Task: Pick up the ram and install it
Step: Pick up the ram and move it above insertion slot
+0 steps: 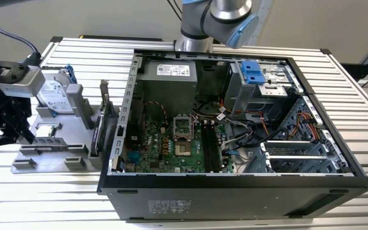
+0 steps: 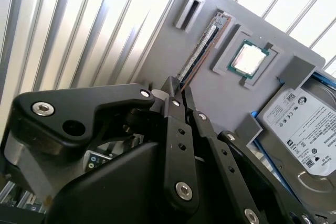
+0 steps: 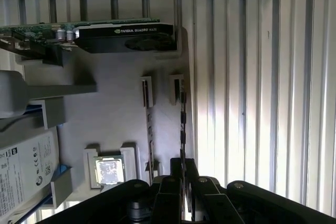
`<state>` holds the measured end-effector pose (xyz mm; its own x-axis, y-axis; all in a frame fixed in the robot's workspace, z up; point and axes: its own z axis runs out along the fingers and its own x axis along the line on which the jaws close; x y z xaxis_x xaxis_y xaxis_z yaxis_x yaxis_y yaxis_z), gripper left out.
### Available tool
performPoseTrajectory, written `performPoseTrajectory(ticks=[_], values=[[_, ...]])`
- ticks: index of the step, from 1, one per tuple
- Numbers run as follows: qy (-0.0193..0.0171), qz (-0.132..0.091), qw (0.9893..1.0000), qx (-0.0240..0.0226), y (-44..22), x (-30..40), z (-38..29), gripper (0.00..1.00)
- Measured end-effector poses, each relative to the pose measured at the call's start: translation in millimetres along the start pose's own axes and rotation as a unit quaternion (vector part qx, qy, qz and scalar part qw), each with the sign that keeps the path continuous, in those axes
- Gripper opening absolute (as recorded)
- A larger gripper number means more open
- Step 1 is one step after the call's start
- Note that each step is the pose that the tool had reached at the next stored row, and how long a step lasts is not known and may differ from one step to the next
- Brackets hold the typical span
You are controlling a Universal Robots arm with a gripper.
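Observation:
The ram (image 2: pixel 202 51) is a thin dark stick held in my gripper above the grey holder tray (image 2: pixel 210 103). In the first wrist view the ram (image 3: pixel 182 119) runs straight in between my black fingers. My gripper (image 2: pixel 177 86) sits over the stick's near end with one finger close against each side, shut on it. In the exterior view the gripper (image 1: pixel 8 136) hangs over the tray (image 1: pixel 50 158) at that view's left. The motherboard's long memory slots (image 1: pixel 211 143) lie inside the open computer case (image 1: pixel 235 187).
On the tray are a processor chip (image 2: pixel 248 57), a silver hard drive (image 2: pixel 304 124) in a blue frame and an expansion card (image 3: pixel 123 35) standing upright. The case's wall rises just beyond the card. A ribbed metal tabletop (image 1: pixel 63 201) surrounds everything.

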<state>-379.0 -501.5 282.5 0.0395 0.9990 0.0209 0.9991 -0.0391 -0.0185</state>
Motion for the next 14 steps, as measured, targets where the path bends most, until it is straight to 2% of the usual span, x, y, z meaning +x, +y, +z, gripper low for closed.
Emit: performPoseTrajectory(ticks=[14], values=[[0.0,0.0,1.0,0.0,-0.3,0.3,-12.1,0.0]])
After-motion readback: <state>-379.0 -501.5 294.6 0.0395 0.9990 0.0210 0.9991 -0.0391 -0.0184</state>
